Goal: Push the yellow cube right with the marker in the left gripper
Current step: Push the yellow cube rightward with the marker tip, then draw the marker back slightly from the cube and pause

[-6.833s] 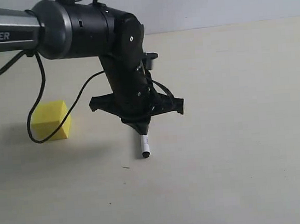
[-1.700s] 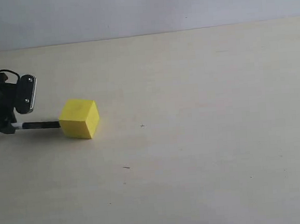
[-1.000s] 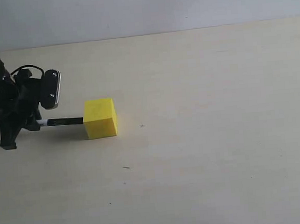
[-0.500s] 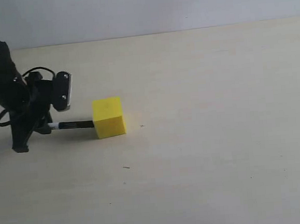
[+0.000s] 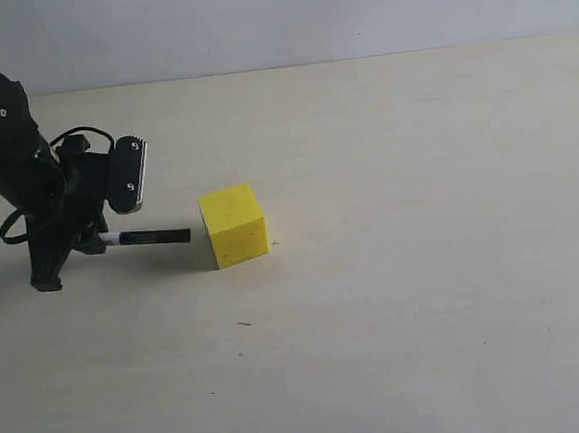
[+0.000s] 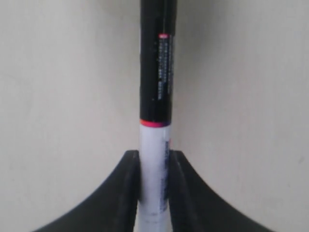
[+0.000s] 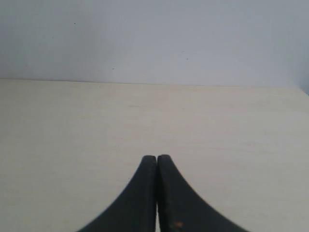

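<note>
The yellow cube (image 5: 235, 225) rests on the pale table, left of centre in the exterior view. The marker (image 5: 151, 237) lies level and points right, its black tip a short gap from the cube's left face. My left gripper (image 5: 93, 242) is shut on the white barrel at the marker's left end. In the left wrist view the marker (image 6: 156, 96) runs straight out from the left gripper (image 6: 154, 157), white barrel between the black fingers (image 6: 129, 183), black cap beyond; the cube is out of that view. My right gripper (image 7: 157, 159) is shut with nothing in it and does not show in the exterior view.
The pale tabletop (image 5: 424, 266) stretches wide to the right of the cube. A grey wall (image 5: 304, 15) rises behind the table's far edge. The left arm's black cable (image 5: 9, 223) loops beside the gripper.
The left gripper and marker have travelled right, and the cube slid right ahead of the tip. Half a second ago the tip touched the cube; now a small gap shows.
</note>
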Robot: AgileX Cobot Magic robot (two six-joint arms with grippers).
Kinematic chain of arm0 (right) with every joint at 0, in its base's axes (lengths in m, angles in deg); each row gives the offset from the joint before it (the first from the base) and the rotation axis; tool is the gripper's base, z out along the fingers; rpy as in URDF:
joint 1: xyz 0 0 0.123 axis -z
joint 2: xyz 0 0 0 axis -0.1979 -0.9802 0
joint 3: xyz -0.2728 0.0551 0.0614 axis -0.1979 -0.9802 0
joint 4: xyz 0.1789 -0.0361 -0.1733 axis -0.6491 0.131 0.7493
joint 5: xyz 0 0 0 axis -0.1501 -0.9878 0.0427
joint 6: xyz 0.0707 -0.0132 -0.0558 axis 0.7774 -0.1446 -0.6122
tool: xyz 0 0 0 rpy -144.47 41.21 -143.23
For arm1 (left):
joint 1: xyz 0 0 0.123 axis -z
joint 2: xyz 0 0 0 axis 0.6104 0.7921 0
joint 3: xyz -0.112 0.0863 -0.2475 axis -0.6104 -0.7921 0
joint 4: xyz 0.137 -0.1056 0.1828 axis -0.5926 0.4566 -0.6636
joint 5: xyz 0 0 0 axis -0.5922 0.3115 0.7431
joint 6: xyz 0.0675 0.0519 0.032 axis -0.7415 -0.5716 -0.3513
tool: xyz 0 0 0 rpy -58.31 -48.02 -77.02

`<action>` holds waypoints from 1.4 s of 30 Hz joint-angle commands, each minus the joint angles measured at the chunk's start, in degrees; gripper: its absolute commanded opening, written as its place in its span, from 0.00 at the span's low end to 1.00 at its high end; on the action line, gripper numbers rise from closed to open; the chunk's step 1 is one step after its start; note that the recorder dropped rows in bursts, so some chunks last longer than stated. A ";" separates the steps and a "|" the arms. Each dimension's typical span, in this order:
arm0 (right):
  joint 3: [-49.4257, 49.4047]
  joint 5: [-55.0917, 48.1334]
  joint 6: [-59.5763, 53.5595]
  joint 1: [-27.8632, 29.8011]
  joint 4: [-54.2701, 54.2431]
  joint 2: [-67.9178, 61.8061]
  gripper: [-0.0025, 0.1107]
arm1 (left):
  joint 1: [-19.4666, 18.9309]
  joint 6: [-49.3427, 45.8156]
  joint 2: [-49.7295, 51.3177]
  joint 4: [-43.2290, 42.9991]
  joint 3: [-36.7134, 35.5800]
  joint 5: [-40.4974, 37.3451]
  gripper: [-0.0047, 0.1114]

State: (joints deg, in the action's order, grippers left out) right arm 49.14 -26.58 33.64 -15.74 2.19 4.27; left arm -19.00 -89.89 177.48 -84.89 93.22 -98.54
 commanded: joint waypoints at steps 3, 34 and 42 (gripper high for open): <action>-0.26 0.44 -0.08 0.29 0.10 0.38 0.02 | 4.81 0.28 -0.04 3.00 0.39 5.72 0.04; -0.26 0.44 -0.08 0.29 0.10 0.38 0.02 | 5.94 0.67 -0.04 2.05 0.39 1.73 0.04; -0.26 0.44 -0.08 0.29 0.10 0.38 0.02 | 4.70 6.20 -0.04 2.05 0.39 2.38 0.04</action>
State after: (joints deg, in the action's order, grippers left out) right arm 49.14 -26.58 33.64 -15.74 2.19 4.27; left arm -13.63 -87.18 177.48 -83.41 93.44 -96.64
